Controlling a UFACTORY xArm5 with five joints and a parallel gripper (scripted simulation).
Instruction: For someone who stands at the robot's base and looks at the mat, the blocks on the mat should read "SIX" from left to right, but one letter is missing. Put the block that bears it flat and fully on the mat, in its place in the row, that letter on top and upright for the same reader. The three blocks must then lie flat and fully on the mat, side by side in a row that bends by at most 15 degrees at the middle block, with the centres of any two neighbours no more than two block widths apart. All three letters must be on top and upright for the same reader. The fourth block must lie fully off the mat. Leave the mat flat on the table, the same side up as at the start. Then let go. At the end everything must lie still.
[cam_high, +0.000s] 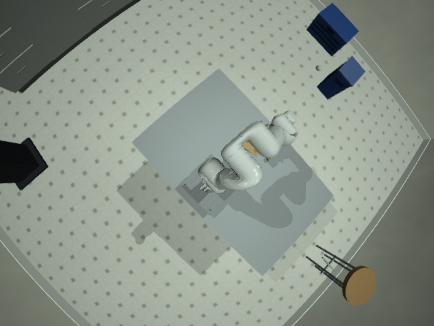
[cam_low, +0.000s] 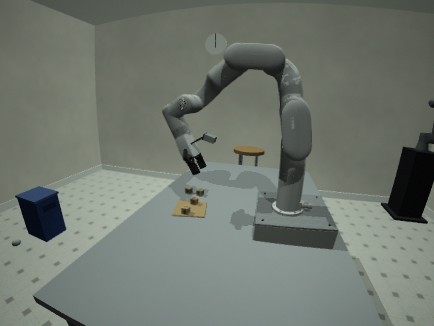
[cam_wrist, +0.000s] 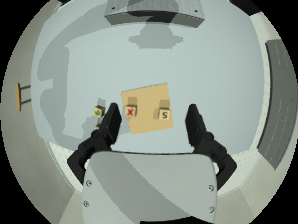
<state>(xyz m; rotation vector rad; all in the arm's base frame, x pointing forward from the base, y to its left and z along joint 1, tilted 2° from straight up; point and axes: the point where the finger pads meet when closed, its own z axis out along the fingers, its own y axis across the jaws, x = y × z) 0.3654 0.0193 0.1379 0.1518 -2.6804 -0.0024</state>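
Note:
The tan mat (cam_wrist: 148, 116) lies on the grey table, in front of the robot base. Two blocks sit on it, apart from each other. One bears a red X (cam_wrist: 131, 111) and one bears a dark S (cam_wrist: 164, 115), with a gap between them. In the side view the mat (cam_low: 190, 209) shows the same two blocks, and two more blocks (cam_low: 188, 189) (cam_low: 200, 191) lie off the mat on its far side. One off-mat block (cam_wrist: 99, 112) shows beside my left finger, its letter too small to read. My gripper (cam_low: 195, 165) (cam_wrist: 153, 111) is open and empty, hanging well above the blocks.
The arm's base plate (cam_low: 292, 225) stands on the table to the right of the mat. Off the table stand a round stool (cam_low: 248, 151), a blue bin (cam_low: 41, 212) and a dark pedestal (cam_low: 412, 182). In the overhead view the arm hides most of the mat (cam_high: 251, 148).

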